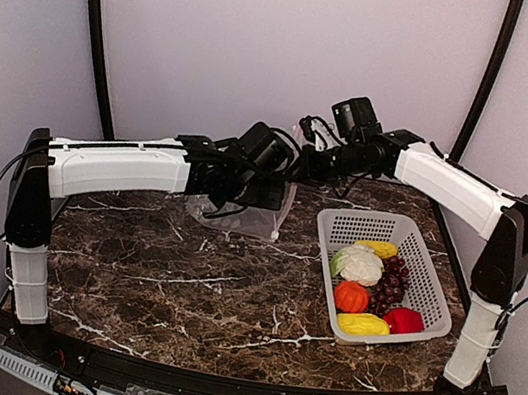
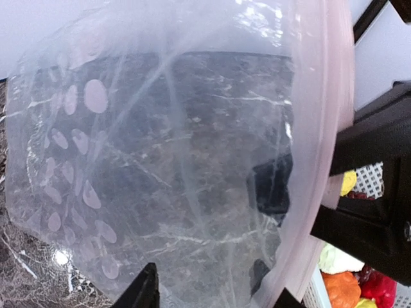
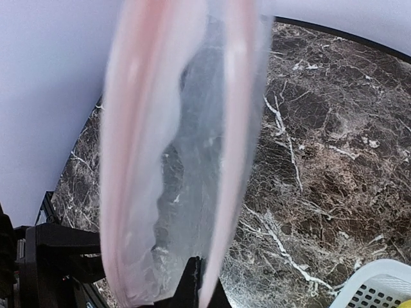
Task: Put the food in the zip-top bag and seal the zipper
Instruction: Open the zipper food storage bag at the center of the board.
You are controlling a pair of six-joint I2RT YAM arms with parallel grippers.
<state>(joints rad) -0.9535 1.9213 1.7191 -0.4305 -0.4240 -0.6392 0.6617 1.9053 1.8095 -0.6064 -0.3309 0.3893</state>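
— One bag: where is it?
— The zip-top bag (image 1: 241, 216) stands up at the back centre, between the arms.
— Who has it?
— The right gripper (image 3: 199, 289) is clenched on the zipper (image 2: 321, 128). The left gripper (image 2: 213, 294) has its jaws apart, astride the film.
— The food (image 1: 376, 282)?
— All in the white basket (image 1: 372, 219), right side of the marble table (image 1: 178, 285).

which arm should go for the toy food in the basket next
Right, probably: the right fingers are shut on the pinkish zipper edge of the clear spotted plastic bag, but the left fingers, still apart, are closing to hold the bag. The white perforated basket sits on the right, too.
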